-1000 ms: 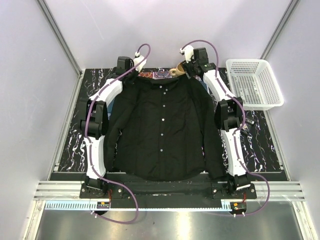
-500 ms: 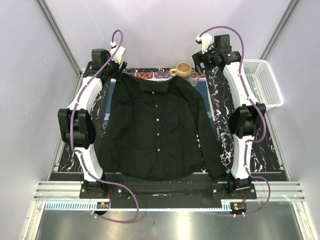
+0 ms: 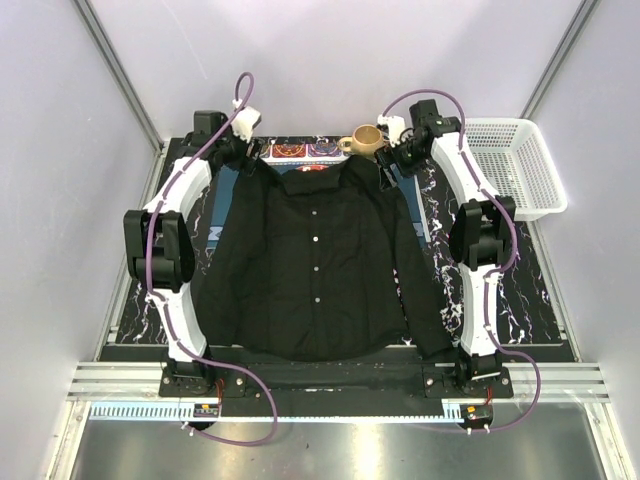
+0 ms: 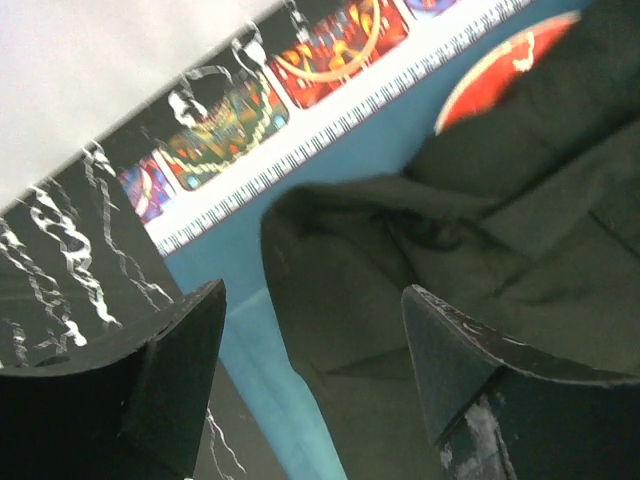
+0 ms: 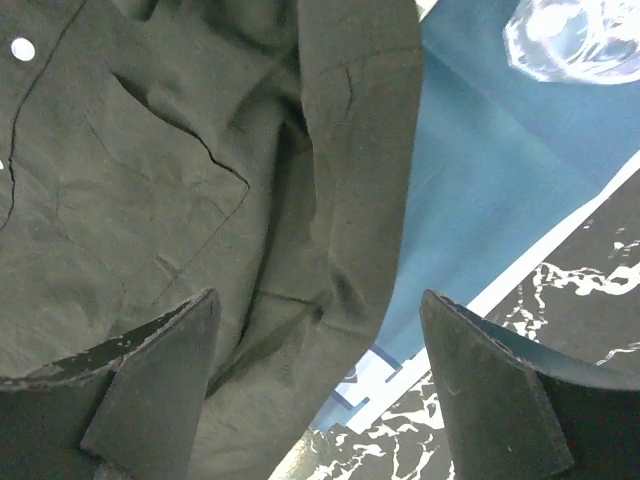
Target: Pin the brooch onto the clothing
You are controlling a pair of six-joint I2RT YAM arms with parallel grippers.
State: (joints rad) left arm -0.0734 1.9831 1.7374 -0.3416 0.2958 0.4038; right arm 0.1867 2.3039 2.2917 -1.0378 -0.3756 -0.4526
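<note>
The black button-up shirt (image 3: 315, 260) lies spread face up on the table, collar at the far end. My left gripper (image 3: 232, 150) is open just above the shirt's left shoulder. In the left wrist view the shoulder edge (image 4: 480, 230) lies between the spread fingers (image 4: 315, 340). My right gripper (image 3: 390, 165) is open above the right shoulder. In the right wrist view it (image 5: 320, 340) straddles the sleeve seam (image 5: 350, 200), next to the chest pocket and a white button (image 5: 20, 48). The brooch does not show in any view.
A blue mat (image 4: 250, 330) lies under the shirt on the black marbled table, also in the right wrist view (image 5: 480, 170). A wooden cup (image 3: 365, 140) and a small clear glass (image 5: 575, 35) stand behind the collar. A white basket (image 3: 545, 200) sits at the far right.
Both grippers went from the collar out to the far corners, then came back in and down over the shoulders. The shirt has shifted slightly left and lies flatter.
</note>
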